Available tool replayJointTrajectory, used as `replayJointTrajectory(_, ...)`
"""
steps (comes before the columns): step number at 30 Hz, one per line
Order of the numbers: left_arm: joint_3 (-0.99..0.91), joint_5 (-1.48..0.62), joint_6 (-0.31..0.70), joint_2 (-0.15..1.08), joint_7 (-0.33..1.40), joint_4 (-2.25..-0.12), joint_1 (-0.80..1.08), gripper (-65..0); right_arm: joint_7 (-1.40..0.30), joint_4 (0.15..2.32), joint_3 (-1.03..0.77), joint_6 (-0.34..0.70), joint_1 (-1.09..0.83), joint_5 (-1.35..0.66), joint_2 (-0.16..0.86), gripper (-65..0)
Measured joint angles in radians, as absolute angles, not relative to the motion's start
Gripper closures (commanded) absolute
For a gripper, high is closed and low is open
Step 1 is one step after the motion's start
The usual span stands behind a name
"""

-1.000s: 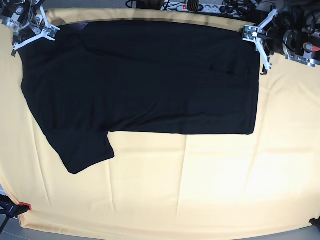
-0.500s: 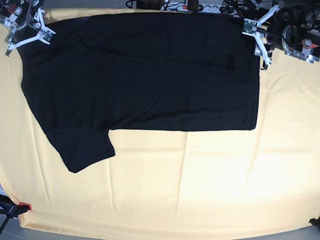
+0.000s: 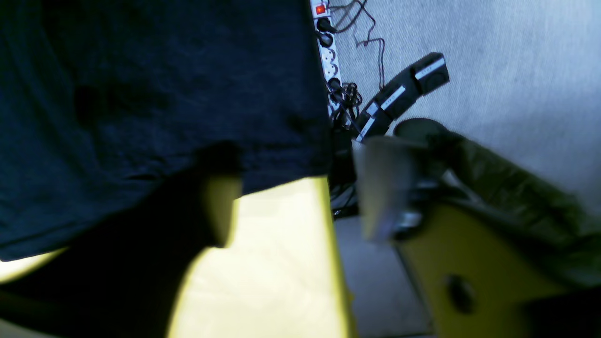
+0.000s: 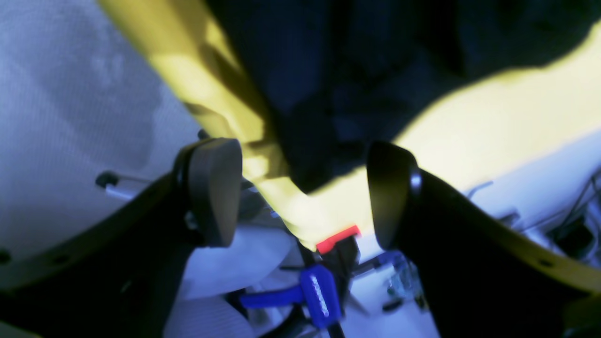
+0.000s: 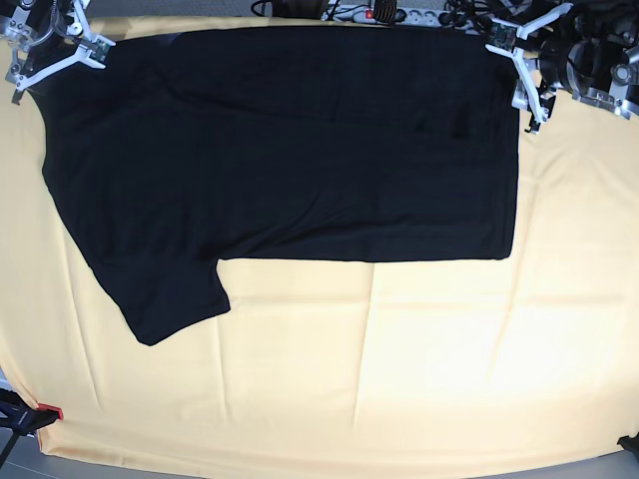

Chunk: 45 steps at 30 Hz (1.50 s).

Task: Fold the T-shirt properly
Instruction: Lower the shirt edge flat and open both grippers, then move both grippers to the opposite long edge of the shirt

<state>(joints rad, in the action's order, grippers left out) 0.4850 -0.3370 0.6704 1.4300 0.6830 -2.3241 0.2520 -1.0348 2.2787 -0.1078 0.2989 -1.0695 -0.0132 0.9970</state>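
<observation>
The black T-shirt [image 5: 280,150] lies flat, plain side up, on the pale yellow tablecloth [image 5: 399,379], with its far edge at the table's back edge and one sleeve [image 5: 165,299] pointing to the front left. My left gripper [image 5: 519,65] is open at the shirt's back right corner. In the left wrist view the left gripper [image 3: 298,192] has its jaws apart just off the shirt's [image 3: 141,84] edge. My right gripper [image 5: 55,55] is open at the back left corner. In the right wrist view the right gripper [image 4: 300,192] has its jaws apart, with the shirt's edge [image 4: 352,56] beyond them.
A power strip [image 5: 379,12] and cables lie behind the table's back edge; the strip also shows in the left wrist view [image 3: 328,61]. A blue and red clamp [image 4: 314,291] holds the cloth at one corner. Another red clamp [image 5: 50,411] sits at the front left.
Both grippers have moved toward the table's back edge. The shirt's far edge has shifted back with them and now lies flatter along the back edge.
</observation>
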Motion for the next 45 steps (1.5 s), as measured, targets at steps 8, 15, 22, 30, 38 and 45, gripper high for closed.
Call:
replayJointTrajectory(8,0.485,-0.052,0.22,1.402,0.669,-2.334,0.252,0.0,-0.904,2.278,-0.279,0.004,-1.083,0.094,0.997,0.0)
replayJointTrajectory(15,0.472,-0.024,0.015,1.234,0.654,-2.236,0.175,0.0,-0.81,2.278,-0.329,0.036,-0.944,-0.05,0.985,0.0)
replayJointTrajectory(22,0.155,-0.269,0.016,0.926,0.598,-2.041,0.157,0.0,-0.768,2.109,-0.329,0.155,-0.724,-0.259,0.926,0.0)
replayJointTrajectory(30,-0.357,-0.816,0.287,0.635,0.574,-1.681,0.131,0.0,-0.777,1.811,-0.328,0.334,-0.491,-0.48,0.825,0.0)
replayJointTrajectory(38,-0.315,-0.949,0.359,0.621,0.595,-1.206,-0.038,-11.6,-0.789,1.744,-0.327,0.411,-0.4,-0.505,0.79,0.0)
replayJointTrajectory(45,-0.103,-1.04,0.485,0.628,0.665,-1.105,-0.173,-39.7,-0.79,1.744,-0.327,0.412,-0.393,-0.506,0.789,0.0)
